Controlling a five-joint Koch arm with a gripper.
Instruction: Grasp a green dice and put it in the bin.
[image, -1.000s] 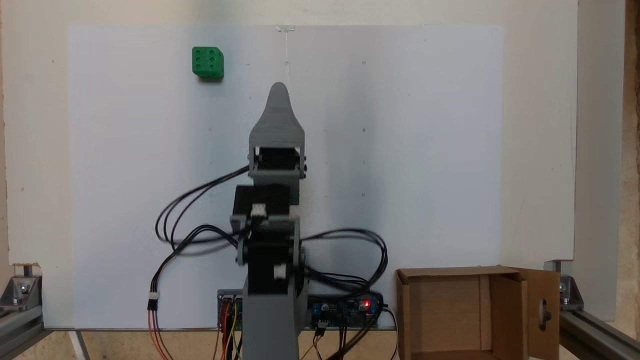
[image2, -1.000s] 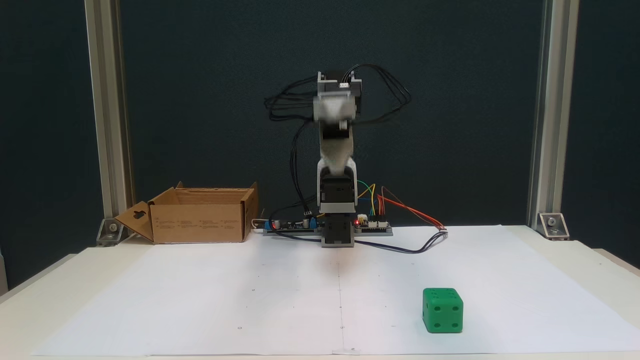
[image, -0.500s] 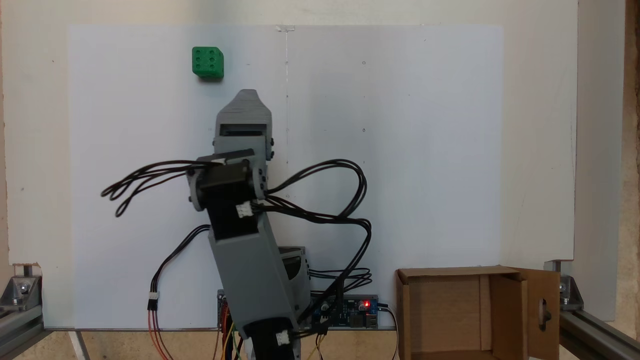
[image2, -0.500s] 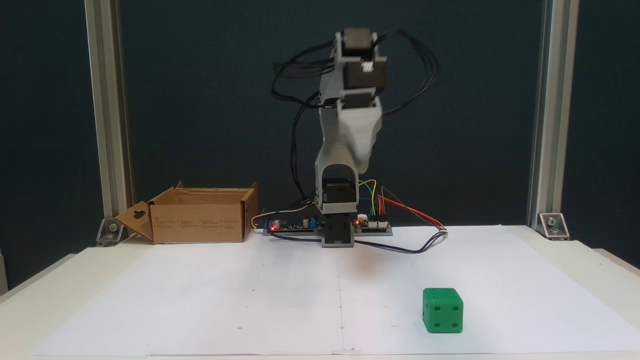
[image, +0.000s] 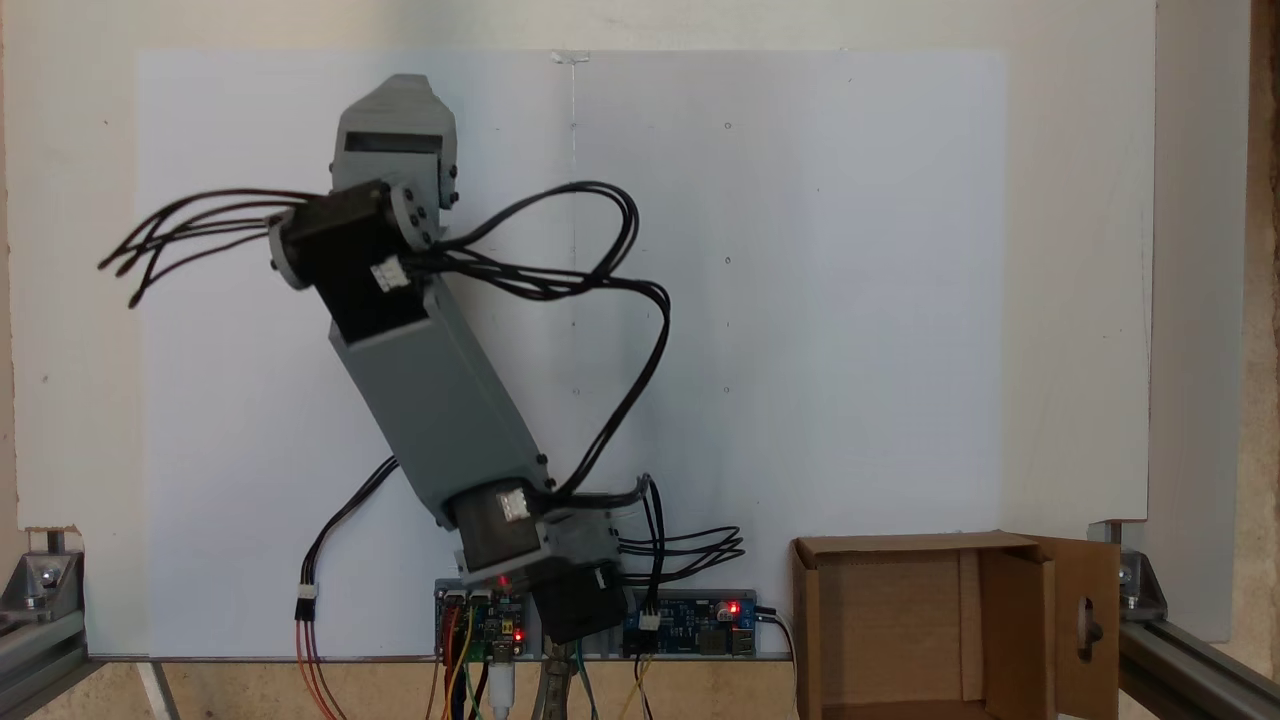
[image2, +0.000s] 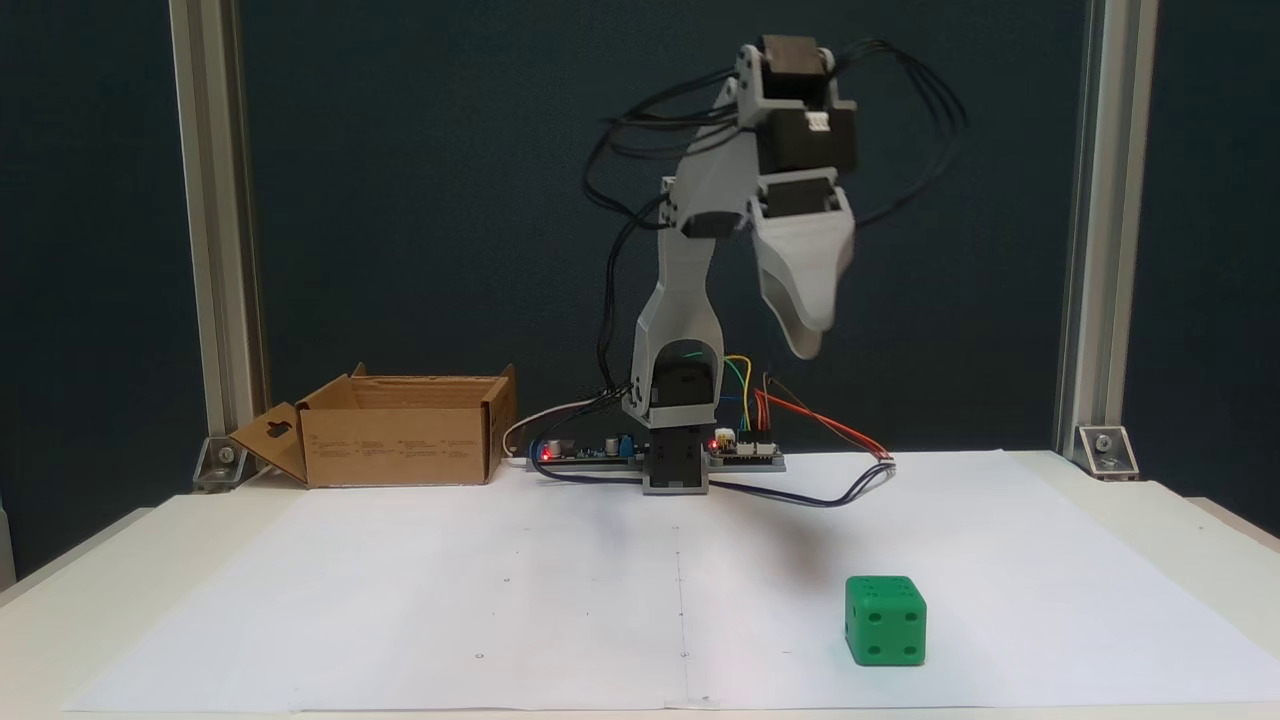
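In a fixed view taken from above, the pincer (image: 395, 85) is seen at the upper left of the white paper sheet (image: 850, 300), its grey head pointing toward the top edge of the picture. Only the back of one jaw is presented here, so whether the jaws are apart or closed cannot be told. The grey arm (image: 440, 420) slants from the pincer down to the circuit boards (image: 690, 620) at the bottom edge, with black cables (image: 600, 290) looped to the right of it. The bin (image: 1010, 600) is found well apart from the pincer, at the lower right corner — its flap with the oval cut-out is turned outward on the right.

In a fixed view taken from the front, the pincer (image2: 808, 345) is held high above the bench (image2: 90, 590), its tip pointed downward. Here both grey jaws are shown, slightly apart. The green dice (image2: 885, 620) is seen resting on the paper well below the pincer and slightly to its right — nothing touches it. The bin (image2: 400, 435) stands far to the left of the pincer, near the arm's base, open side up.
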